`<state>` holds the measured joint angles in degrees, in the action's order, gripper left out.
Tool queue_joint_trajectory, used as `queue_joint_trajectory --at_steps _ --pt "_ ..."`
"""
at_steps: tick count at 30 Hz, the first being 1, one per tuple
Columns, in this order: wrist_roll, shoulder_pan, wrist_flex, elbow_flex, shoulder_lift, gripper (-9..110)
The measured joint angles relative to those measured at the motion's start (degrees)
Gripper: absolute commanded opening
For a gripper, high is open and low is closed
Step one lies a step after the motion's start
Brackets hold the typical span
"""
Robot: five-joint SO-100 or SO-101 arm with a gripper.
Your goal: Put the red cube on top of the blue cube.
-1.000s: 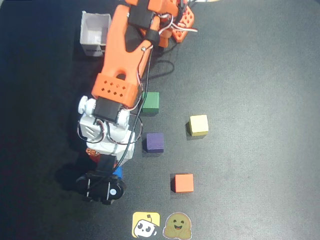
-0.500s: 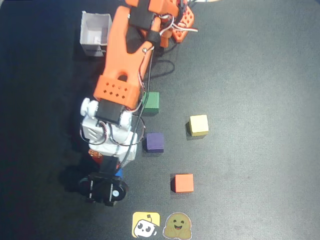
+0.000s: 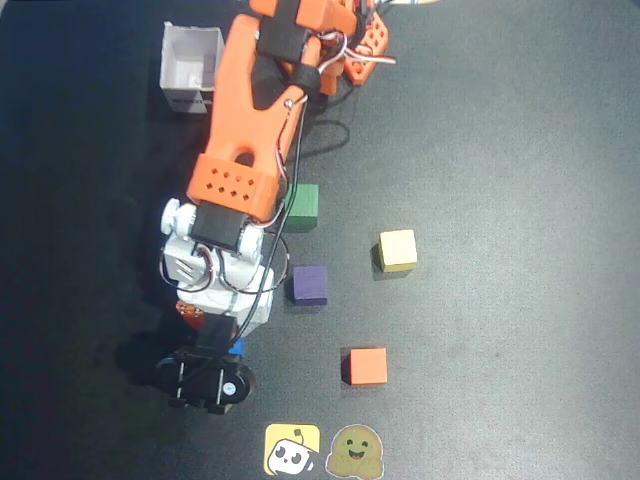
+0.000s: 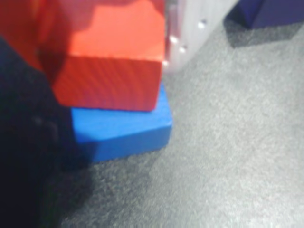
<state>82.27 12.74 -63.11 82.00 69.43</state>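
Overhead view: near the mat's bottom-left, the arm hides the red cube; only a sliver of the blue cube (image 3: 238,348) shows. Wrist view: the red cube (image 4: 107,61) sits on the blue cube (image 4: 123,128), seemingly pinched between the fingers.

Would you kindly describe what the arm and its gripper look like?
The arm has orange printed links, one with a grid of small holes, then white wrist housings with black servos. Thin red, white and black cables run alongside. The gripper is white and orange-red.
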Motion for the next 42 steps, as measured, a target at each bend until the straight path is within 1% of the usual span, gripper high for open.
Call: queue_joint_trajectory --at_steps 9,11,38,40,42 --pt "1.0 0.1 0.4 0.0 -0.4 9" --pt "1.1 0.1 0.4 0.0 -0.4 11" --pt "4.8 -0.4 0.4 0.0 -0.4 19" --pt "4.9 -0.4 0.4 0.0 -0.4 22" --pt "5.3 -0.4 0.4 0.0 -0.4 22"
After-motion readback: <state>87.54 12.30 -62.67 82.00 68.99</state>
